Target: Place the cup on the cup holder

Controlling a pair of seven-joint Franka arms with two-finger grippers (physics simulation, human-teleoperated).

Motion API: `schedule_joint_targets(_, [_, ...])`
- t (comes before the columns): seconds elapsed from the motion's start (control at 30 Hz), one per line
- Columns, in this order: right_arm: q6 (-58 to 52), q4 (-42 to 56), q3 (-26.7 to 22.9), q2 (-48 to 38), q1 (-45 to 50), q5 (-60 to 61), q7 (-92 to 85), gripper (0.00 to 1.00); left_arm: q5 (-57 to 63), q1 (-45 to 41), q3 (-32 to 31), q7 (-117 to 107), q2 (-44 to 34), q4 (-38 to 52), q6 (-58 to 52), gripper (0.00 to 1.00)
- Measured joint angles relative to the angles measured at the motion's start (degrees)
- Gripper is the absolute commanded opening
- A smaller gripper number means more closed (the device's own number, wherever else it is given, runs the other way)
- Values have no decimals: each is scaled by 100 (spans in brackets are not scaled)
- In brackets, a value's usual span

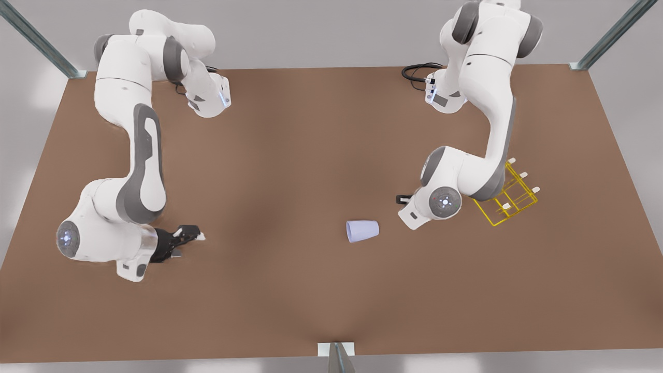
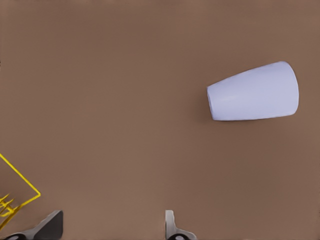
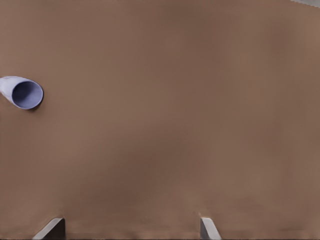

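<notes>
Approach stage: the cup not yet gripped, both grippers empty.

The small lavender-blue tapered tumbler cup (image 1: 362,230) lay on its side on the brown table (image 1: 290,155), lower centre of the front view, well apart from the yellow wire cup holder (image 1: 510,199) at centre right. The left gripper (image 2: 112,227) hovered between cup and holder, fingers spread; the right gripper (image 1: 191,237), lower left, waited with fingers likewise apart. Judged next: the left gripper must close across the cup's body.

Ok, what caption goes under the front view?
Lavender-blue tapered cup lies tipped on brown table, apart from yellow wire cup holder.
</notes>
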Motion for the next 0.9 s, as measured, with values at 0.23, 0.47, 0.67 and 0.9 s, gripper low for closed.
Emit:
schedule_joint_targets(0.23, [-1067, -679, -5, -1594, 118, -1903, 870, 100, 28, 7, -233, -3653, 816, 374, 1864, 100])
schedule_joint_targets(0.47, [-1402, -665, -12, -1536, 120, -2210, 1467, 100, -230, -5, -411, -6692, 804, -106, 2936, 100])
schedule_joint_targets(0.67, [-1503, -665, -8, -1503, 121, -2237, 1824, 100, -313, -6, -612, -8615, 1008, -209, 3624, 100])
schedule_joint_targets(0.9, [-1545, -664, -12, -1471, 121, -2198, 2110, 100, -323, 11, -645, -10186, 1189, -274, 4115, 100])
